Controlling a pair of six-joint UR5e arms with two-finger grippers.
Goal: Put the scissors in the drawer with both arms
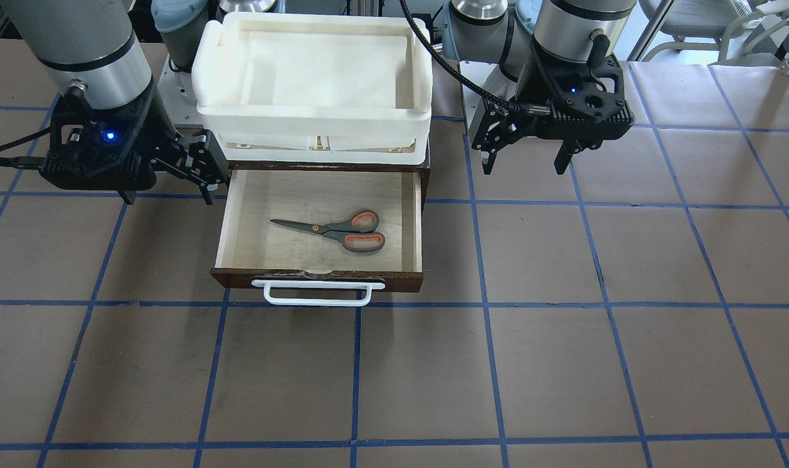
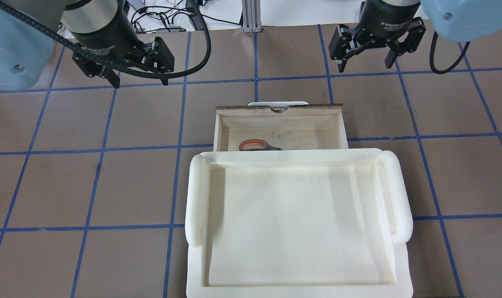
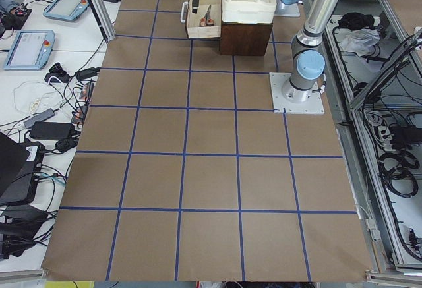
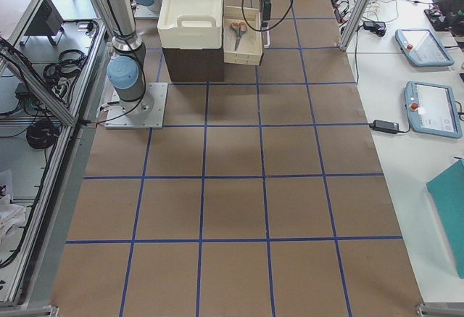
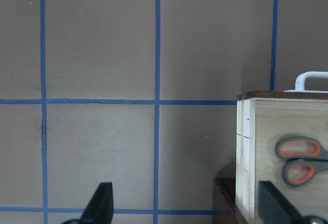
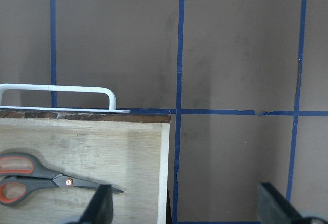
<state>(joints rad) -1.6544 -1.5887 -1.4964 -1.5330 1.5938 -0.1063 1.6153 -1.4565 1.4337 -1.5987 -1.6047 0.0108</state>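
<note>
**Caller:** Quick check, where are the scissors (image 1: 333,231)?

**Me:** In the drawer (image 1: 316,278), lying flat on its pale plywood floor and touching neither side wall. The orange-lined loops sit toward my left. The slim blades are closed and point toward my right.

**Caller:** And the drawer itself?

**Me:** Pulled out and open, with its white bar handle (image 1: 316,294) on the far side from me. Its back end runs under the cream-white tray (image 1: 313,117). From over my shoulders, the tray's rim hides all but one loop.

**Caller:** Your claws?

**Me:** My left claw (image 1: 526,162) hangs over the tabletop (image 1: 563,325) near the drawer's left side. Its fingers are spread with nothing between them. My right claw (image 1: 168,192) is on the other side, just beside the drawer's back corner, and it is spread and empty too.

**Caller:** What do the wrist cameras show?

**Me:** Both look straight down. The left one catches the two loops at its edge. The right one catches the blades, the pivot and the white handle. Blue tape lines (image 1: 355,390) cross the brown tabletop under both.
</note>
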